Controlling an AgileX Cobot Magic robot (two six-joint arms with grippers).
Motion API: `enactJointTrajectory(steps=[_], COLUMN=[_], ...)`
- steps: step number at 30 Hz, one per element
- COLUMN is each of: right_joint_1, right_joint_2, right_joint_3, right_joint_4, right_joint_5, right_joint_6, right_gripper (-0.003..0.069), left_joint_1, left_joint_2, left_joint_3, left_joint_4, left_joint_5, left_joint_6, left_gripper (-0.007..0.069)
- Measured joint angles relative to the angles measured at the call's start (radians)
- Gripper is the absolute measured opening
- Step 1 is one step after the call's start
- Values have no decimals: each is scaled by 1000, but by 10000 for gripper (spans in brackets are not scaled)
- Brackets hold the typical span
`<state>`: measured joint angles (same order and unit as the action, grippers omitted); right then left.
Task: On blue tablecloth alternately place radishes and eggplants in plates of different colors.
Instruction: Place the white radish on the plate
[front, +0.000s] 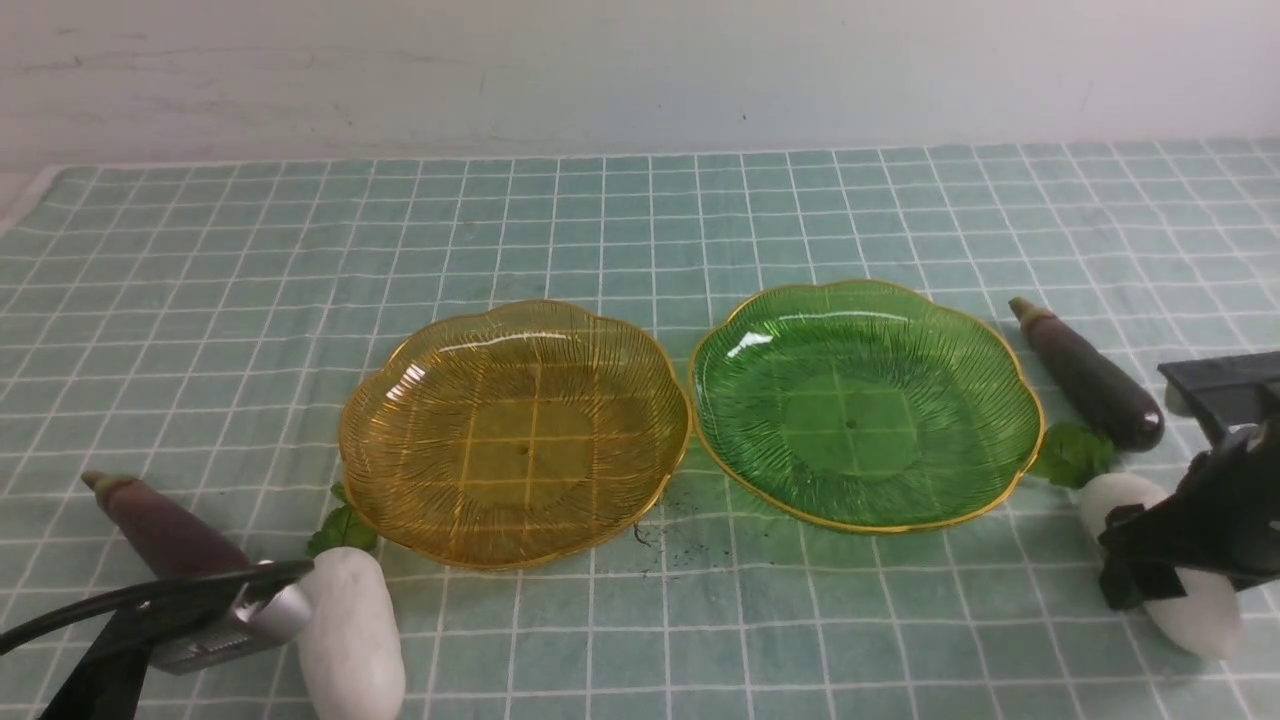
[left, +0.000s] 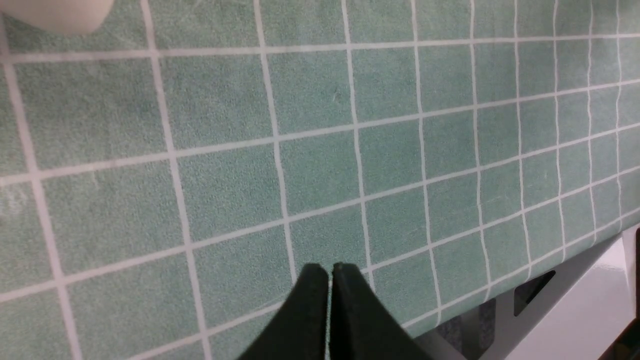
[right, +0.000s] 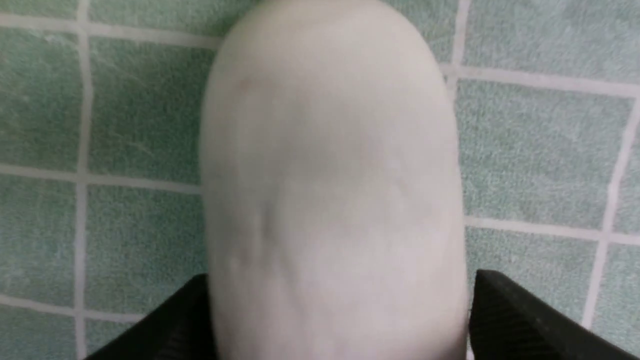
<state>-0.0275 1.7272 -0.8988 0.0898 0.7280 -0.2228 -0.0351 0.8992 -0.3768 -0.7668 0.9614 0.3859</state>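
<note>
Empty: yellow plate (front: 515, 435), green plate (front: 865, 405). On cloth (front: 640, 220): left radish (front: 350, 630), left eggplant (front: 165, 530), right eggplant (front: 1090, 380). Clenched on nothing: left pincer (left: 329, 272). Spread wide astride right radish (front: 1195, 610), which lies on cloth: right pincer (right: 340, 277). All four placements outstanding.

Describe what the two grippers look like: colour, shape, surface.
Both are matte black. The left gripper has two tapered, wedge-shaped fingers; the front view shows a silver-grey ribbed block on it. The right gripper has finely ribbed pads. A black cable shows at the left gripper; no markings show.
</note>
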Motion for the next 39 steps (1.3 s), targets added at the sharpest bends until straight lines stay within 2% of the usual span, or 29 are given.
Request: enactJointTrajectory(steps=[3, 6, 8, 13, 18, 20, 25, 28, 29, 33, 36, 39], right_joint_1=[0, 0, 0, 0, 0, 0, 0, 0, 0, 1, 16, 46], right_joint_2=[14, 15, 15, 15, 15, 15, 13, -7, -7, -15, -14, 0], right_joint_3=[-7, -36, -48, -96, -205, -231, -364, -453, -453, -509, -510, -512], right_joint_4=[0, 0, 0, 0, 7, 21, 212, 372, 381, 590, 675, 704], right_joint_5=[17, 54, 69, 199, 427, 453, 482, 488, 488, 493, 475, 427], right_joint_6=[0, 0, 0, 0, 4, 7, -12, -61, -61, -190, -287, -352], right_gripper=[575, 488, 468, 468, 468, 468, 468, 468, 468, 468, 468, 468], left_joint_1=[0, 0, 0, 0, 0, 0, 0, 0, 0, 0, 0, 0], left_joint_2=[0, 0, 0, 0, 0, 0, 0, 0, 0, 0, 0, 0], left_joint_3=[0, 0, 0, 0, 0, 0, 0, 0, 0, 0, 0, 0], left_joint_4=[0, 0, 0, 0, 0, 0, 0, 0, 0, 0, 0, 0], left_joint_5=[0, -1, -1, -1, -1, -1, -1, -2, -2, -4, -8, -18], left_joint_6=[0, 1, 1, 1, 1, 1, 0, 0, 0, 0, 0, 0], left_gripper=[-7, -7, -7, -7, -7, -7, -7, -7, -7, -7, -7, -7])
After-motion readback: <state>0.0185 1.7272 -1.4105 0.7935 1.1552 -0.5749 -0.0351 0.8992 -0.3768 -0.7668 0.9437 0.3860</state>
